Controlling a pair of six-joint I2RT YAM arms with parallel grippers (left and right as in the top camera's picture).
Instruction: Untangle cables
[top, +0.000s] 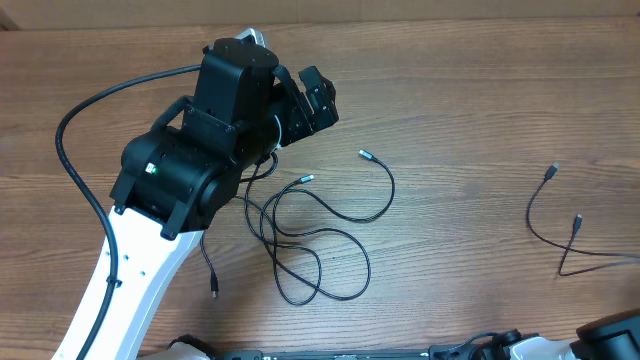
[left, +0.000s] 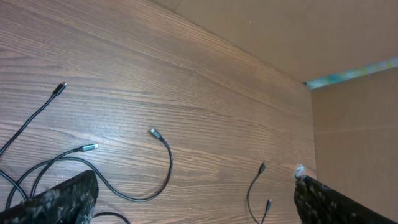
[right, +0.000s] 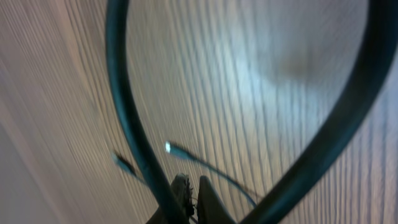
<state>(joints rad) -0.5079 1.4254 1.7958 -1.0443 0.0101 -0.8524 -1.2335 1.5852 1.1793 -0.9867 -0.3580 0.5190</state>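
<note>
Two claws: left claw (left: 196, 179) gapes empty above the cables (top: 307, 178), right claw (right: 193, 200) clamped on one cable (right: 122, 93).

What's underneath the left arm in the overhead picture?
Part of the tangled cables runs under the left arm: loops emerge on its right, and one plug end lies below it. How the cords cross beneath it is hidden.

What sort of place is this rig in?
Probably a robotics lab bench rather than a home: a wood-grain table boxed in by cardboard walls, with a robot arm over loose thin black cables.
</note>
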